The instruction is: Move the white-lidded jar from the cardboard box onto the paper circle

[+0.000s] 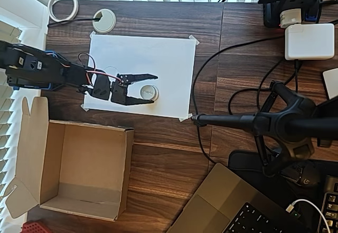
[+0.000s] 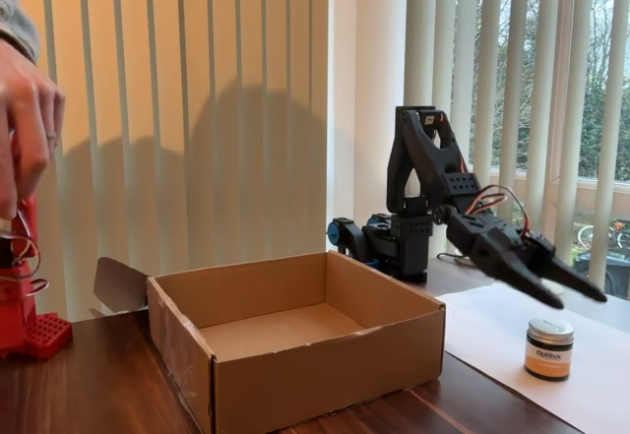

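Cardboard box [image 2: 295, 341] seen nearest, empty. White-lidded jar [image 1: 149, 92] set on paper sheet [image 1: 158, 58]. End effector [image 1: 150, 89] held wide open above jar, nothing gripped.

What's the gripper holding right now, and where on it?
Nothing. The gripper is open and raised above the white-lidded jar, which stands on the paper sheet, clear of both fingers.

White-lidded jar [image 1: 149, 92] upright on paper — cardboard box [image 1: 74, 169] empty
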### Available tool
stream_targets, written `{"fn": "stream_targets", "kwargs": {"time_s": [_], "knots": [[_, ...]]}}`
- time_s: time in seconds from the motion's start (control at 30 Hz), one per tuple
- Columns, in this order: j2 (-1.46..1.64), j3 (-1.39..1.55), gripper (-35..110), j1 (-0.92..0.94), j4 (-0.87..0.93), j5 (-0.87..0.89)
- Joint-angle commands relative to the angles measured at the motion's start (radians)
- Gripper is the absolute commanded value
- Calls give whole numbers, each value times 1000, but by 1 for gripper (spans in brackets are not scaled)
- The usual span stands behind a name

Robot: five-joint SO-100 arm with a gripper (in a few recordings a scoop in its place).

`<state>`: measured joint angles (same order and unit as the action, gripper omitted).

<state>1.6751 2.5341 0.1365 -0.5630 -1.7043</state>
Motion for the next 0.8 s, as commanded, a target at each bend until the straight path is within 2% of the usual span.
{"fn": "stream_targets", "kwargs": {"time_s": [0.0, 0.1, 0.23, 0.5, 0.57, 0.77], "knots": [[238, 37, 38, -31, -8, 74], [360, 123, 38, -71, 0, 169], [569, 258, 34, -146, 41, 390], [1057, 515, 34, -219, 388, 831], [1193, 549, 34, -216, 561, 914], [1347, 560, 28, -207, 854, 1149]]}}
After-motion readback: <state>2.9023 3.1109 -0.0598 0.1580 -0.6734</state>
